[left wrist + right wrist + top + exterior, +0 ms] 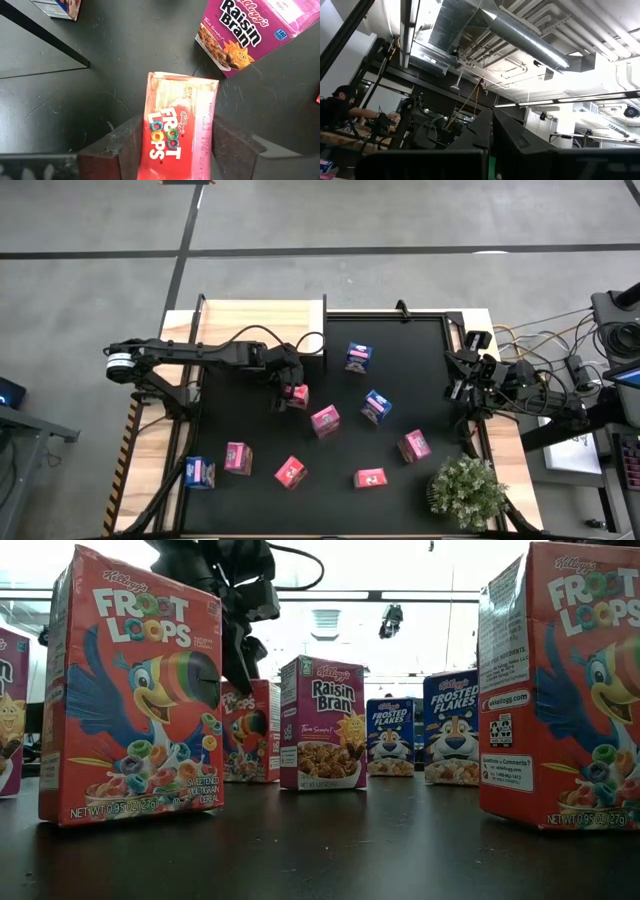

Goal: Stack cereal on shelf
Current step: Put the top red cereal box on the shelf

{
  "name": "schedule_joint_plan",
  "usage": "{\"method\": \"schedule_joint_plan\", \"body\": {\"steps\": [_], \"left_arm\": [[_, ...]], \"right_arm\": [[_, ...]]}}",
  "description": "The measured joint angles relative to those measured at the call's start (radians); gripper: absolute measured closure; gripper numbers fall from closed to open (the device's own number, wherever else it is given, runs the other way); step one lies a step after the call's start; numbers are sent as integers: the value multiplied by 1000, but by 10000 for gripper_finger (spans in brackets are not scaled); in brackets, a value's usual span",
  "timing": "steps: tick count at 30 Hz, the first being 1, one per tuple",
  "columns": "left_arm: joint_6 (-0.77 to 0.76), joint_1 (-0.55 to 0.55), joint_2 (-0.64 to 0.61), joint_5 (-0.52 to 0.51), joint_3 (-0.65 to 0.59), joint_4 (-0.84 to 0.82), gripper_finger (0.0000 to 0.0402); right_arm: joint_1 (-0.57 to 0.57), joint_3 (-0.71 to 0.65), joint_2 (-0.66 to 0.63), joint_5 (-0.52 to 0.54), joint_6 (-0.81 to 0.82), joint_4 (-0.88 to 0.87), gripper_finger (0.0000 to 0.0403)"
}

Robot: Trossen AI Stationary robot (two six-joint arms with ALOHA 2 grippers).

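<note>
The left gripper reaches over mid-table, fingers clamped (something between them), while the right gripper waits folded at the table's edge.

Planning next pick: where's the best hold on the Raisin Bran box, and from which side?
Take the Raisin Bran box from above, gripper across its narrow sides near the top. It stands upright with open mat around it, as the Froot Loops box is held in the left gripper.
</note>
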Motion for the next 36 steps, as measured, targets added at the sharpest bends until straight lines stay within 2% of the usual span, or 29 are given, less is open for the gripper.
{"method": "schedule_joint_plan", "body": {"steps": [8,12,21,29,36], "left_arm": [[0,0,-7,0,33,-51,221],[35,0,-25,0,163,-196,222],[238,52,-40,-20,502,-580,222],[361,238,-40,-20,713,-732,222],[464,498,-40,-16,735,-757,222]], "right_arm": [[0,0,0,0,0,0,394],[0,0,0,0,0,0,394],[0,0,0,0,0,0,394],[0,0,0,0,0,0,394],[0,0,0,-1,0,0,394]]}}
